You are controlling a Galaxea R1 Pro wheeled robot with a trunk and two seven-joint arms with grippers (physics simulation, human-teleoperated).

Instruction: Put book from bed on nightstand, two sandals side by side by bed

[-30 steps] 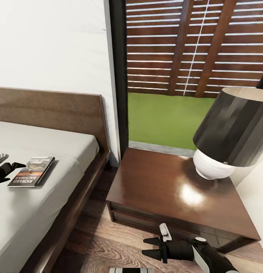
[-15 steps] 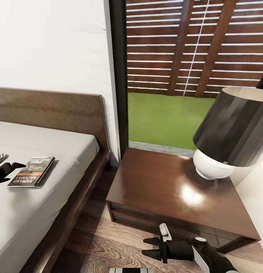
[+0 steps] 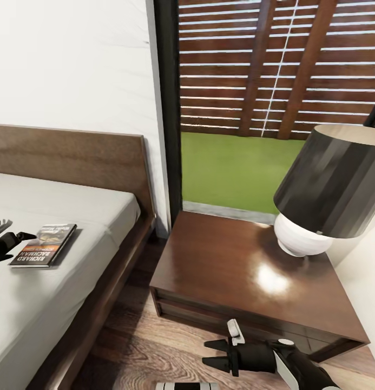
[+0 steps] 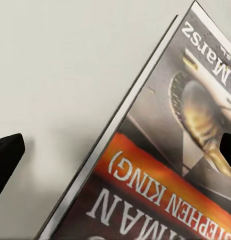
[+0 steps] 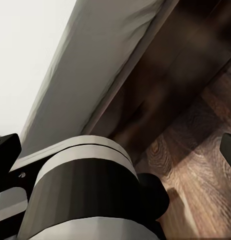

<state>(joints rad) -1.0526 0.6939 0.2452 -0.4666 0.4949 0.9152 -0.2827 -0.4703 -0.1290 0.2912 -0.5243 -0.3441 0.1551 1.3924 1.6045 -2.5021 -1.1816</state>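
Book (image 3: 43,245) flat on bed (image 3: 63,216) mattress, cover up, near its right edge. Left hand (image 3: 7,245) just left of it, fingers spread wide, empty; book's left edge sits between the tips. Long axis runs near-to-far, far end tilted right. Right hand (image 3: 213,353) open, empty, low over floor before nightstand (image 3: 219,260)

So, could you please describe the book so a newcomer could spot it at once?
Start at the large low bed with the light-grey mattress. Near its edge lies a thin dark paperback book, flat, with white letters on an orange-red band.
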